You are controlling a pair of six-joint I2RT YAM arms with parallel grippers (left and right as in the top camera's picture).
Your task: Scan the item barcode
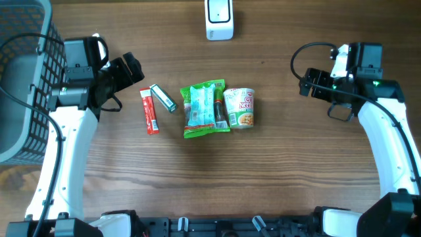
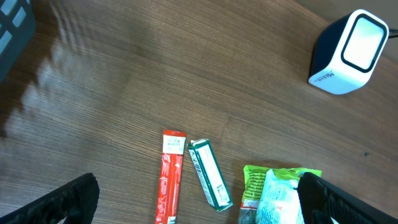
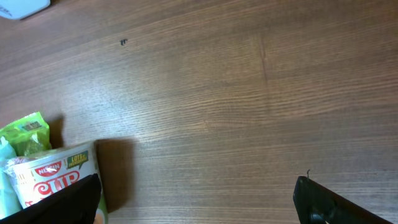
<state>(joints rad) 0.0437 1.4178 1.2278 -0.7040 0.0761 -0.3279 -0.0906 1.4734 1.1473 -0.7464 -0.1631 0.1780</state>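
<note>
**Both grippers released, items in a row at mid-table**

The wooden table [image 1: 263, 178] is bare at its near edge. At mid-table four items lie in a row, none of them held: a red stick pack [image 1: 149, 110]; just beside it, a small green-and-white box [image 1: 162, 98], tilted; a green packet [image 1: 206, 109]; and a cup noodle [image 1: 239, 108] on its side, touching the packet's right edge.

The left gripper [image 1: 125, 84] hangs near the red stick pack with its jaws spread wide and grasping nothing; the right gripper [image 1: 308, 83] is well apart from the cup, equally released.

At the left edge a grey mesh basket [image 1: 16, 148] shows its grey floor. Farthest off, a white scanner [image 1: 219, 18] stands at the table's far edge.
</note>
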